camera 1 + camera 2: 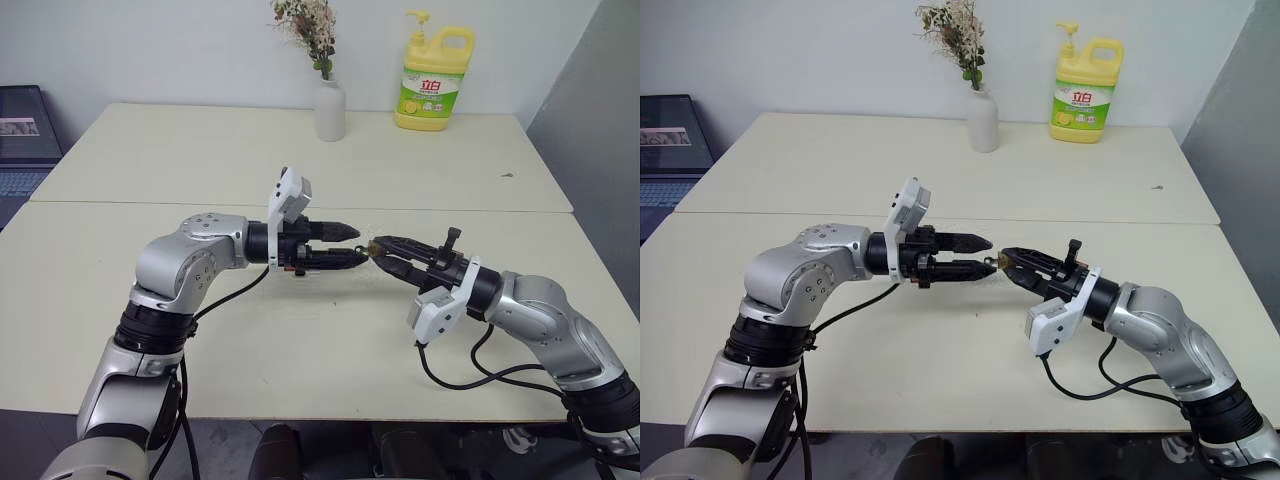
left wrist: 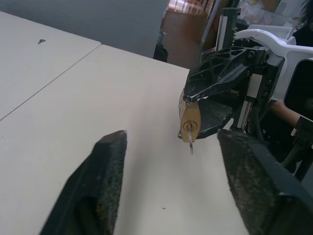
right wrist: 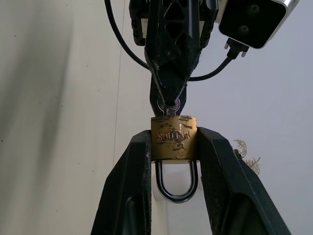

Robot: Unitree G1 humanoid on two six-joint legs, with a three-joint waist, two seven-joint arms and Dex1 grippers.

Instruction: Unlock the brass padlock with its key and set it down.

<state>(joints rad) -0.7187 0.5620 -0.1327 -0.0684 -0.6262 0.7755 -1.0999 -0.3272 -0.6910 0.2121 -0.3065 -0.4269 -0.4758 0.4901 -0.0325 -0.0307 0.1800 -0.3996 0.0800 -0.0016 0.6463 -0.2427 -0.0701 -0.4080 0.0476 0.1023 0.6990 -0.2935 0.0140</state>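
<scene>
The padlock (image 3: 173, 138) is pinched by its narrow edges in the right claw (image 3: 173, 147), held in the air above the tabletop (image 1: 300, 340), its shackle (image 3: 177, 188) pointing back toward that wrist and its keyhole end facing the left arm. The key (image 2: 190, 139) sits in that keyhole, its free end sticking out straight toward the left claw (image 2: 171, 186), so lock and key lie along one line running between the two claws. In the left wrist view the left claw's fingers stand apart on either side of the key without touching it; in the right wrist view the tips look drawn in just at the key's head, so I cannot tell whether it has hold. The left claw is the nearer one to the key. My guess is the next need is a firm pinch, then a twist about that line. Both arms are well inside the tabletop's edges, with bare surface below for setting the lock down
</scene>
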